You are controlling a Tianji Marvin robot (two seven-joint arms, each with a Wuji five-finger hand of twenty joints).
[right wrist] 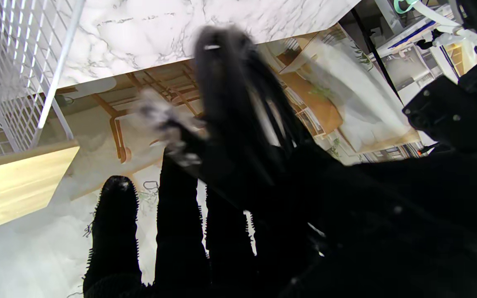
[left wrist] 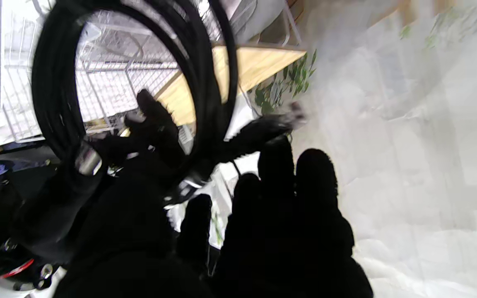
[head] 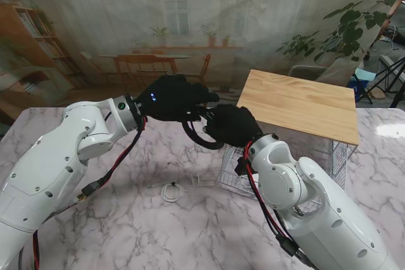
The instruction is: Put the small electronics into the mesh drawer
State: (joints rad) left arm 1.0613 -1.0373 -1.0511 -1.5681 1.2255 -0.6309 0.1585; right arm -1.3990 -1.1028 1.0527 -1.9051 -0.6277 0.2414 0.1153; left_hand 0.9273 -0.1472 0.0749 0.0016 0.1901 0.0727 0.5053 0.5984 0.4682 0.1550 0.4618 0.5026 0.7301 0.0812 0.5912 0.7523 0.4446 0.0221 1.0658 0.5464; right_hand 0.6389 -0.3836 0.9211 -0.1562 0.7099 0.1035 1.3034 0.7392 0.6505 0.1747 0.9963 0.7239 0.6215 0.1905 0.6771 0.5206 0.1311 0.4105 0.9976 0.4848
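Marble table [head: 126, 226]: coiled black cable [head: 197, 136] clamped between left robot hand [head: 171, 97], right robot hand [head: 231, 124].

1 black cable coil [head: 201, 136], 1 white cable [head: 171, 191], 1 mesh drawer [head: 231, 175], 2 hands

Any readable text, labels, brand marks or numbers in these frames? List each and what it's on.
None readable in any view.
Black coiled cable: no print visible; its connector end is motion-blurred.
White cable on the marble table: too small to show markings.
Wooden top and mesh drawer: plain, no labels.
Left hand and right hand: black gloves, no lettering; a small blue light on the left hand, not a character.
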